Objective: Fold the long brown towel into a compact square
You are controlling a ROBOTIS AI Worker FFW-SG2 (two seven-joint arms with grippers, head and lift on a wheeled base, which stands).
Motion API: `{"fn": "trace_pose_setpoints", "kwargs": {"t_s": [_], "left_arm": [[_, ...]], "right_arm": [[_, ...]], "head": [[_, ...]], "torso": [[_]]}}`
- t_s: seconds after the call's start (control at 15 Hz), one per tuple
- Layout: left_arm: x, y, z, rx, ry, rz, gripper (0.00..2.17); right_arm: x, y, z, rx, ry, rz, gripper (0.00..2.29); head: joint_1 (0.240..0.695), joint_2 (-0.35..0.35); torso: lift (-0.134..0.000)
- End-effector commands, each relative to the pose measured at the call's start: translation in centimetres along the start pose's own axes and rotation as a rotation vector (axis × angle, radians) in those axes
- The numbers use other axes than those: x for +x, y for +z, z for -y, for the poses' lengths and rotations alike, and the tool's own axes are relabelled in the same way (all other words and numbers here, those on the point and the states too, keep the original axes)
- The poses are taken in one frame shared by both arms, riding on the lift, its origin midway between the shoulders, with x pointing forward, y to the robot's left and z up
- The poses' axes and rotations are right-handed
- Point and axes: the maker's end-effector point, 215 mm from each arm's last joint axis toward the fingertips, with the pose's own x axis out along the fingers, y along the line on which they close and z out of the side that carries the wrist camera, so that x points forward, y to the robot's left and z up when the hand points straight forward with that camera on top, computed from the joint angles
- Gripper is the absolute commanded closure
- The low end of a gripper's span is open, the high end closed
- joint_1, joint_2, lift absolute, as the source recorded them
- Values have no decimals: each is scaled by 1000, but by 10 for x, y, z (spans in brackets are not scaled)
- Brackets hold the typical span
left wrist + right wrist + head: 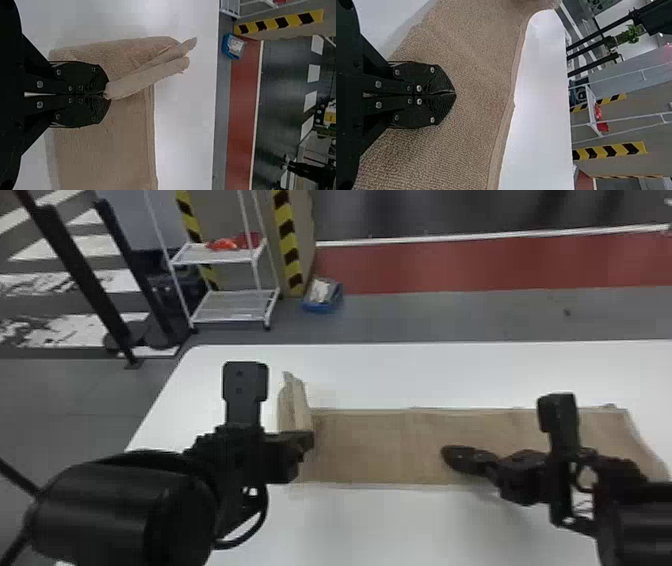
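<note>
Grasping the near end of a raised, doubled brown cloth fold (pixel 296 405) with the flat-fingered black left gripper (pixel 306 438), fingers pressed tight. Leaning up and away from the robot, just beyond those fingertips. Running flat from beside the left gripper, under the right gripper and past it, as the rest of the long brown rectangular terry towel (pixel 365 445), on the smooth white table (pixel 400 525). Clenched tip to tip in the flat-fingered black right gripper (pixel 452 457), over the towel's flat stretch, well apart from the left gripper. Cannot tell whether touching the cloth there.
</note>
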Motion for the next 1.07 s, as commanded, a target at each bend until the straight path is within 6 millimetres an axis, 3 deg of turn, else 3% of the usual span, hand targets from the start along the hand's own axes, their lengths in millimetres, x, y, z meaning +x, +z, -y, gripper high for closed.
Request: {"fn": "trace_pose_setpoints", "kwargs": {"t_s": [0.0,0.2,0.27,0.33,0.4,0.47,0.73,1.0], "left_arm": [[2,-1,56,82,-47,-1,1656],[10,2,107,187,-56,5,1656],[14,0,118,209,-58,4,1656],[18,6,128,223,-59,29,1656],[21,5,138,246,-58,29,1656],[22,7,148,264,-58,41,1656],[24,10,172,301,-77,67,1656],[33,-16,214,372,-119,60,1652]], "right_arm": [[-11,3,7,15,-13,28,1865],[-41,14,29,69,-40,107,1838],[-55,24,37,81,-55,146,1541],[-70,26,51,105,-80,176,1062],[-85,35,63,116,-98,214,350],[-98,42,73,123,-113,247,-2],[-135,62,105,144,-161,332,43],[-160,71,130,171,-221,379,53]], "head": [[695,95],[695,14],[695,-38],[695,-68],[695,-92],[695,-121],[695,-236],[695,-315]], "torso": [[-125],[-125],[-125],[-125],[-125],[-125],[-125],[-125]]}}
